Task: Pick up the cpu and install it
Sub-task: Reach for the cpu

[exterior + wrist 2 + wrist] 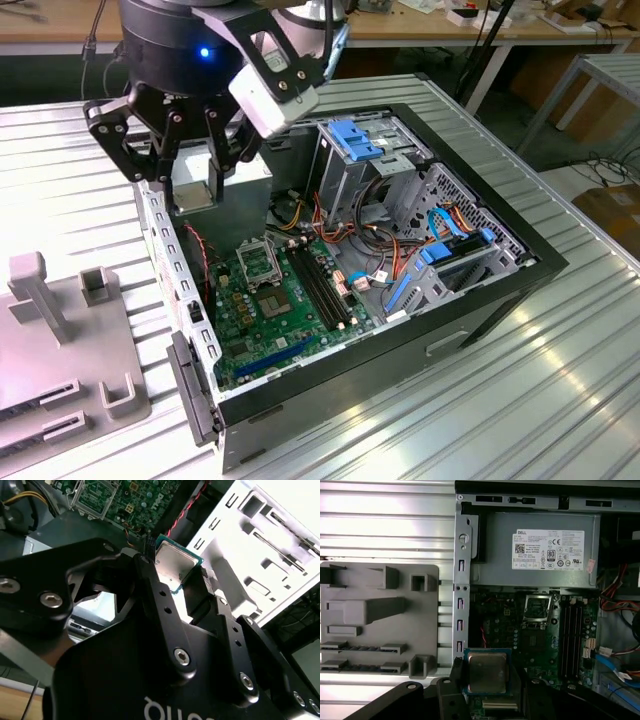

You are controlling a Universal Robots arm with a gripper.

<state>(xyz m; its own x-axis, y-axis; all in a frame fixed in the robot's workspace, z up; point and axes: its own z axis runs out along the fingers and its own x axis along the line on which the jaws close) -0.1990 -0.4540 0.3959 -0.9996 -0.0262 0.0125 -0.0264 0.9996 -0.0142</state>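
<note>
Between the black fingers (155,595) of the gripper (487,676) sits the cpu (487,672), a flat square chip with a silver-grey metal top and a green rim. The fingers are closed against two opposite edges of the chip, spread only as wide as the chip itself. In both wrist views the chip is held level, clear of the parts below it. Beneath the chip lies the green motherboard (505,625), close to the perforated metal side wall (460,605) of the open computer case (480,310). Farther along the board, the square metal socket frame (537,610) lies apart from the chip, with the long black memory slots (570,635) just beside the frame. Beyond the socket frame, the grey power supply box (495,550) spans the end of the case. In the exterior view the gripper (192,160) hangs over the case corner on the exterior view's left, above the power supply. A blue drive bracket (355,135) stands at the far side of the case. Outside the case, a grey holder plate (427,630) rests on the ribbed metal table (385,530).
</note>
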